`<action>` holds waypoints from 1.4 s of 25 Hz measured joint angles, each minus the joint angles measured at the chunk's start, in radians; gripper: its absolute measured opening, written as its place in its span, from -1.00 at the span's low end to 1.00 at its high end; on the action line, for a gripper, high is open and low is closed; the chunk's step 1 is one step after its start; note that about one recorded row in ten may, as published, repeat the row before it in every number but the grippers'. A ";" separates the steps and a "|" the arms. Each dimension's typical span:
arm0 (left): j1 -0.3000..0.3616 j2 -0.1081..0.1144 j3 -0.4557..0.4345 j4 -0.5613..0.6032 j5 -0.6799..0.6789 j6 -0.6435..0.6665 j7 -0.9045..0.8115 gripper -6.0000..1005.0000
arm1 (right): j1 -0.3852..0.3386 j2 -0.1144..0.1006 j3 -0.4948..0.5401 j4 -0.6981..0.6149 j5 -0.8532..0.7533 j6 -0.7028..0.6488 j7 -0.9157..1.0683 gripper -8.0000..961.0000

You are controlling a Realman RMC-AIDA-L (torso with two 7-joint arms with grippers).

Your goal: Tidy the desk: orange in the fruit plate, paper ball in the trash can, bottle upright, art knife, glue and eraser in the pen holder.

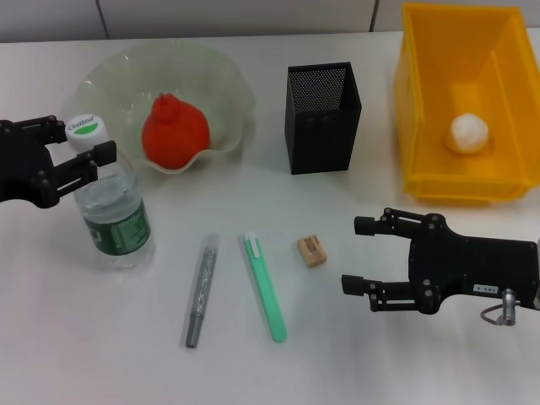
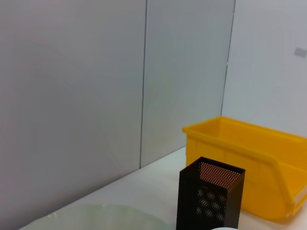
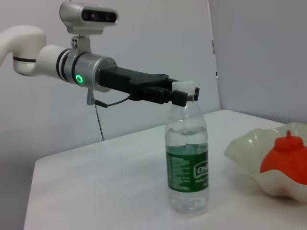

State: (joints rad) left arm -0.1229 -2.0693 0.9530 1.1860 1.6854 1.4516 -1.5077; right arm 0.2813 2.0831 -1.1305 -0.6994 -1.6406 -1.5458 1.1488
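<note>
The bottle (image 1: 111, 207) stands upright on the table at the left. My left gripper (image 1: 84, 142) is closed around its neck just under the white cap, as the right wrist view (image 3: 181, 97) also shows. The orange (image 1: 175, 131) lies in the fruit plate (image 1: 118, 72). The paper ball (image 1: 468, 132) lies in the trash can (image 1: 460, 190). The eraser (image 1: 311, 251), a green art knife (image 1: 266, 287) and a grey glue stick (image 1: 202, 291) lie on the table in front of the pen holder (image 1: 322, 118). My right gripper (image 1: 353, 253) is open and empty, right of the eraser.
The left wrist view shows the pen holder (image 2: 208, 199), the trash can (image 2: 249, 163) and the plate's rim (image 2: 96, 215) against a grey wall. The right wrist view shows the bottle (image 3: 187, 163), the orange (image 3: 285, 153) and the plate (image 3: 244, 153).
</note>
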 joint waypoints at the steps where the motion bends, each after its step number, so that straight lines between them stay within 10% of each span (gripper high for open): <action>1: 0.001 0.000 -0.002 0.000 -0.003 0.001 0.001 -0.11 | 0.000 0.000 0.000 0.000 0.000 -0.001 0.000 0.74; 21: -0.010 -0.004 -0.051 -0.113 -0.068 0.009 0.119 -0.08 | 0.000 0.000 -0.002 0.000 -0.001 -0.010 0.002 0.74; 35: 0.045 -0.001 -0.167 -0.047 -0.176 0.091 0.148 0.45 | -0.024 -0.002 0.001 -0.161 -0.010 -0.044 0.198 0.74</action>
State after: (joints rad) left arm -0.0780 -2.0701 0.7862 1.1386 1.5093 1.5425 -1.3592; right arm 0.2576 2.0811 -1.1294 -0.8606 -1.6503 -1.5901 1.3466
